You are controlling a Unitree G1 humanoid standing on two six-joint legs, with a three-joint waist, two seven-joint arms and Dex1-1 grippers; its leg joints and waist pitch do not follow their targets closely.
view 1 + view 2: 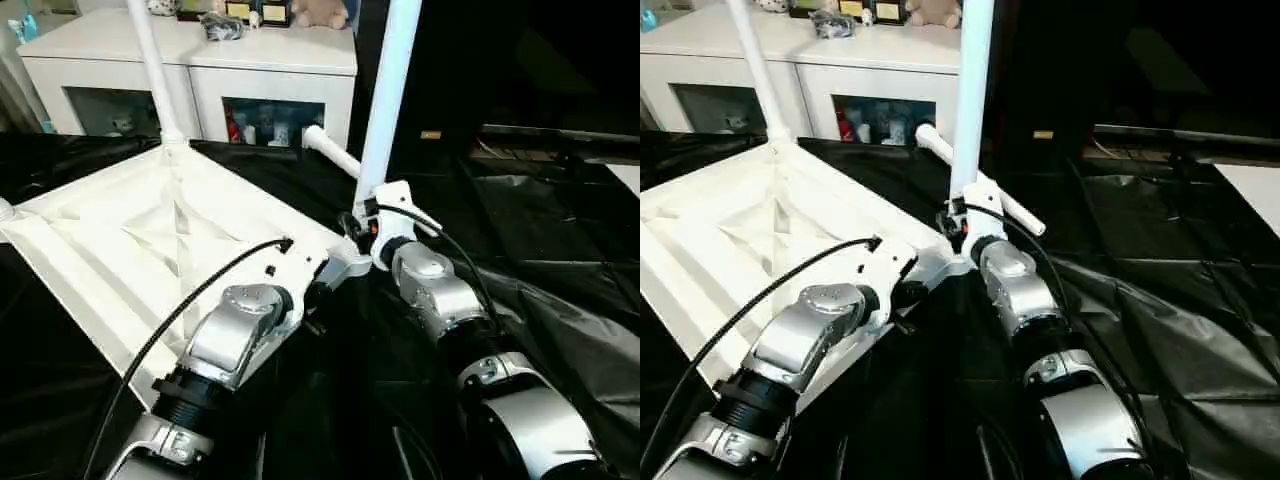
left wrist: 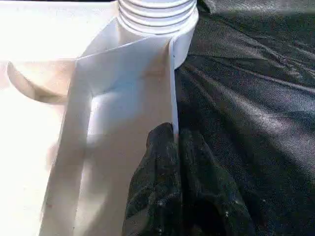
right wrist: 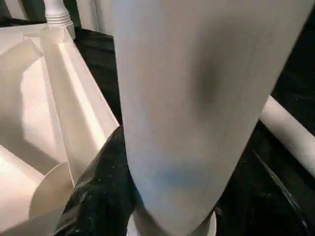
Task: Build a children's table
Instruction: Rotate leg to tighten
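Observation:
The white tabletop [image 1: 150, 230] lies upside down on a black sheet, ribbed X underside up. One white leg [image 1: 152, 70] stands upright in its far corner. A second leg [image 1: 385, 110] stands upright at the near right corner, with its ribbed base [image 2: 157, 14] in the socket. My right gripper [image 1: 360, 225] is shut on this leg low down, one black finger [image 3: 98, 196] showing beside the tube [image 3: 187, 98]. My left gripper [image 2: 174, 147] is shut on the tabletop's rim wall [image 2: 123, 98], just short of that corner. A third leg [image 1: 332, 152] lies on the sheet behind.
A white cabinet [image 1: 280, 60] with glass doors stands at the back, small things on its top. The crumpled black sheet [image 1: 540, 250] spreads to the right. A pale surface [image 1: 625, 175] shows at the right edge.

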